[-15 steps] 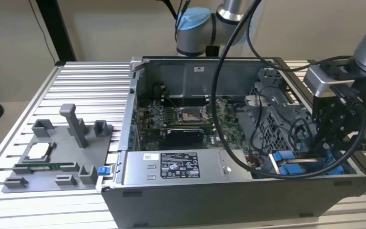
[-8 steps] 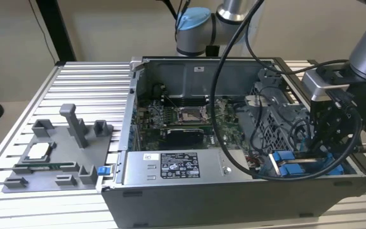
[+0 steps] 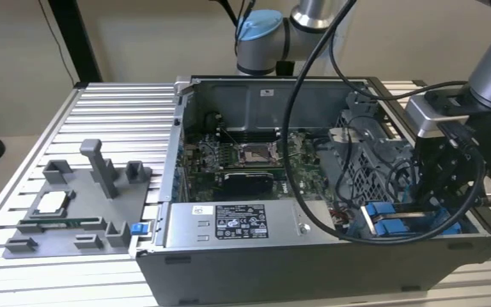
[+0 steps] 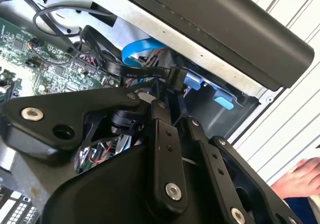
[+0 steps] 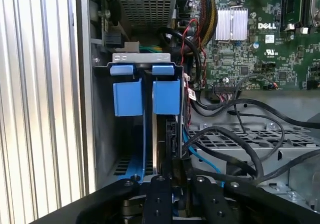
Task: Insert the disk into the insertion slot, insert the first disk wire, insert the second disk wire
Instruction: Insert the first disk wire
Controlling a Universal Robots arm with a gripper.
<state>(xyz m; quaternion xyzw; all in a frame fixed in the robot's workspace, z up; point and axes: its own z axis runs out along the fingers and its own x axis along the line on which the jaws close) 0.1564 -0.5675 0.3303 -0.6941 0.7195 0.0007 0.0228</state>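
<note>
In the first wrist view I see the silver, blue-framed disk point(image 5: 166, 97) partly lowered into the grey metal insertion slot point(image 5: 142, 58). The second wrist view adds the gripper point(image 4: 172, 105). Its fingers are open near a black flat-cable plug point(image 4: 176, 77), though I can't confirm contact.

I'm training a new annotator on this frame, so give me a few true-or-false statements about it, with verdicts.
1. The end effector is down inside the computer case, near the blue tabs. True.
2. The case stands on bare wood. False: it stands on a slatted metal table.
3. A grey fixture tray lies to the exterior view's left of the case. True.
4. The case is closed up. False: it is open, with the motherboard showing.
</note>
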